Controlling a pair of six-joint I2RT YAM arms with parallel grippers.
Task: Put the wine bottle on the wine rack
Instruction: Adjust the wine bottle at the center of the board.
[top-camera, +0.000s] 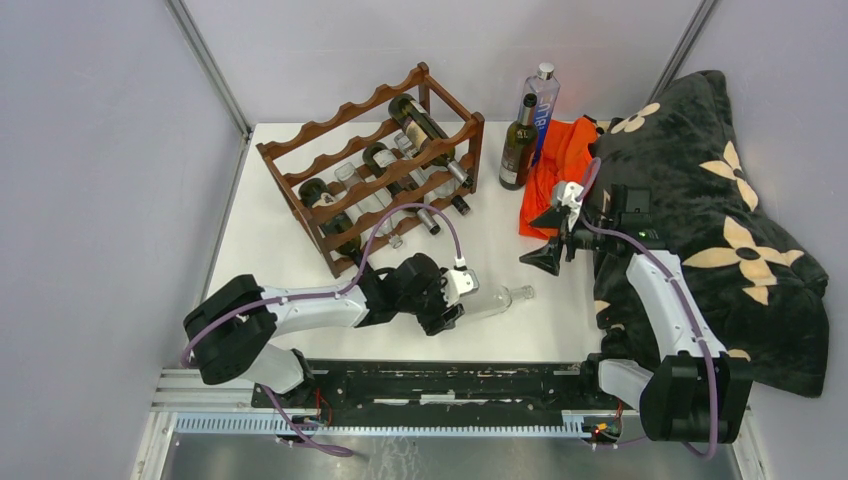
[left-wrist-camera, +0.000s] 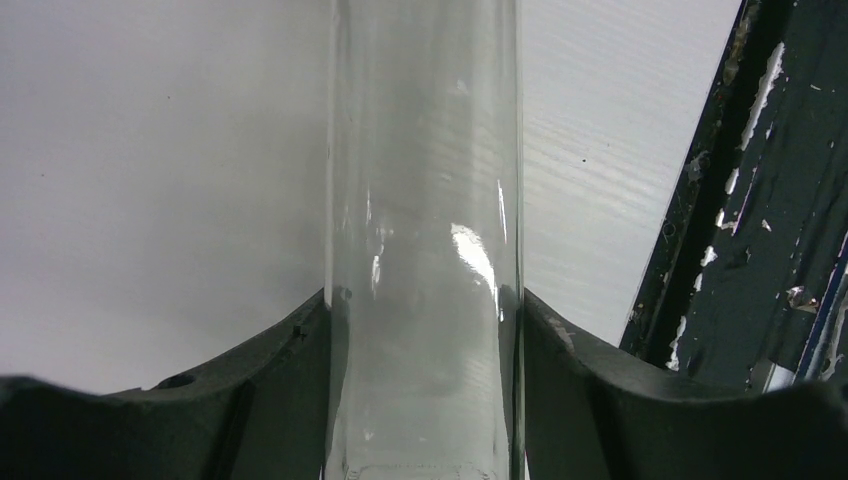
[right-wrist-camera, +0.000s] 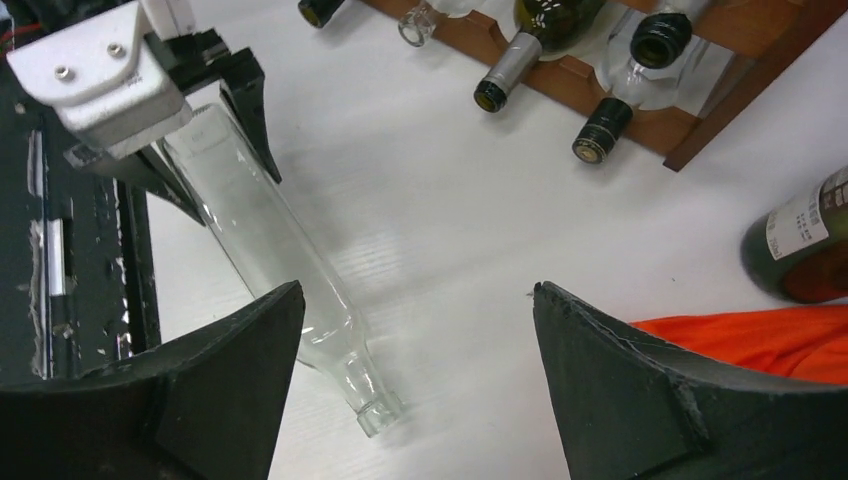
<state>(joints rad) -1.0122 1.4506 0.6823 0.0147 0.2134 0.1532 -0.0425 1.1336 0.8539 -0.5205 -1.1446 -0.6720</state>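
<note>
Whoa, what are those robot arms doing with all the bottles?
The left gripper is clamped around a clear glass bottle, which is on its side near the front of the table. The right gripper hangs open and empty nearby, beside an orange cloth. The wooden rack at the back already has several bottles in it, and the clear one is not on it yet.

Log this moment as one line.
left gripper: shut on clear wine bottle | right gripper: open, empty, above table | wine rack: holds other bottles | status: clear wine bottle not yet on rack
</note>
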